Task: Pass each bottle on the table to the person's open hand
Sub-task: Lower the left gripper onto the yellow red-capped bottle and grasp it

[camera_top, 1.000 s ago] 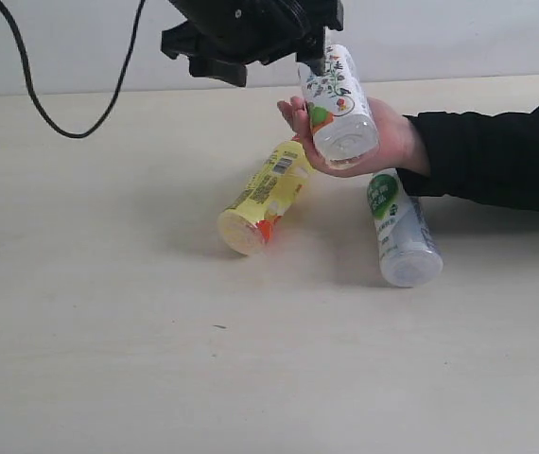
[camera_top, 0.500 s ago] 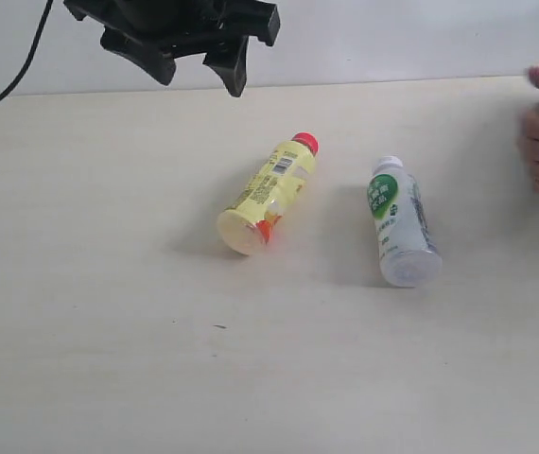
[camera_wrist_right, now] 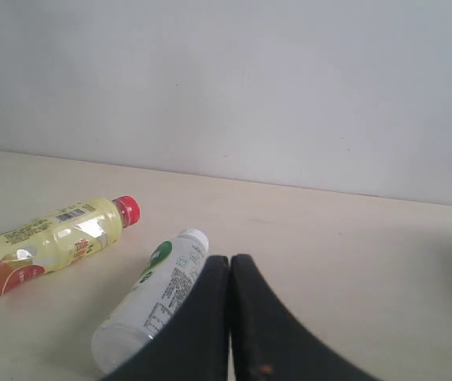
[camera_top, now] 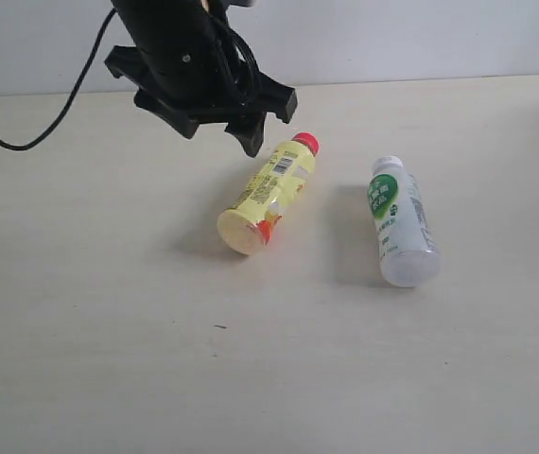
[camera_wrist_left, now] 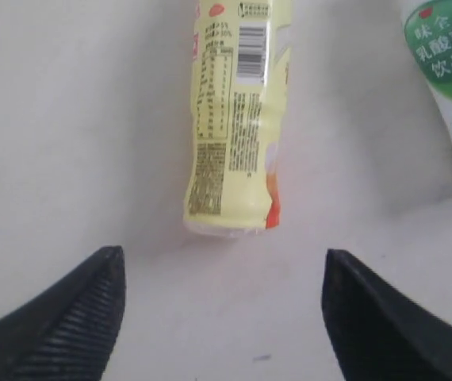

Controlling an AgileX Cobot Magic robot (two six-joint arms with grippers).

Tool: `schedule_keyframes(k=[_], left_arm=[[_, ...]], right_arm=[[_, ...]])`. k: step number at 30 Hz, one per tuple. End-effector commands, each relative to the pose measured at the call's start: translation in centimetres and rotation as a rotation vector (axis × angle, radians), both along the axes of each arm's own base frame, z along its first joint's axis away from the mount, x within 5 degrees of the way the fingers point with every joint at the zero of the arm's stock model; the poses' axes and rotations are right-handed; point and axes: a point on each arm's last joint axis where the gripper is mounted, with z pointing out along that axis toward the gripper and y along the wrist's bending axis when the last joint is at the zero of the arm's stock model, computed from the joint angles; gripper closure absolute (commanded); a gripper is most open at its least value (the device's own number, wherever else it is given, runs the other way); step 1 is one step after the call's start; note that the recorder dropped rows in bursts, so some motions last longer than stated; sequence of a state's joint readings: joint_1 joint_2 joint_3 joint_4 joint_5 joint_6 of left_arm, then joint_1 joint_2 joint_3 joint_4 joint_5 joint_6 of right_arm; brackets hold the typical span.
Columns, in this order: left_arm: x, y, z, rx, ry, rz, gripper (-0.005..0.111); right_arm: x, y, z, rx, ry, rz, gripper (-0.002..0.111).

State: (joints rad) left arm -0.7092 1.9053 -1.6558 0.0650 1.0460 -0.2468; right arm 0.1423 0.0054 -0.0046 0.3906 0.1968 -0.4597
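Desk: yellow btl, green-white btl, both lying, apart. L end effector released, near yellow btl. R end effector clenched, empty.

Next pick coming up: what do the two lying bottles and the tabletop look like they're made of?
Yellow bottle: likely thin plastic with a glossy printed sleeve; light glints along its side.
Green-label bottle: probably translucent plastic; its bare base end looks cloudy white and smooth.
Table: pale, matt, with faint wood-like streaks; laminate or real wood, I can't tell which.
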Motion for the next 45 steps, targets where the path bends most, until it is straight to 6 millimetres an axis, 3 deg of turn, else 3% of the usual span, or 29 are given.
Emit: schedule_keyframes(k=[1, 16, 26, 36, 45], left_arm=[[1.2, -1.7, -1.8, -0.064, -0.075, -0.025, 0.039], [3.7, -4.2, -9.8, -0.054, -0.104, -0.097, 0.039], [4.3, -4.1, -10.8, -0.021, -0.132, -0.119, 0.039], [4.4, -4.2, -13.1, 0.011, -0.092, -0.121, 0.039], [4.2, -4.0, -13.7, 0.037, -0.062, -0.119, 0.039]], right_arm=[[0.0, 0.0, -0.1, 0.001, -0.004, 0.002, 0.108], [0.0, 0.0, -0.1, 0.003, -0.003, 0.002, 0.108], [0.0, 0.0, -0.1, 0.003, -0.003, 0.002, 0.108], [0.0, 0.0, -0.1, 0.003, -0.003, 0.002, 0.108], [0.0, 0.0, -0.1, 0.003, -0.003, 0.002, 0.108]])
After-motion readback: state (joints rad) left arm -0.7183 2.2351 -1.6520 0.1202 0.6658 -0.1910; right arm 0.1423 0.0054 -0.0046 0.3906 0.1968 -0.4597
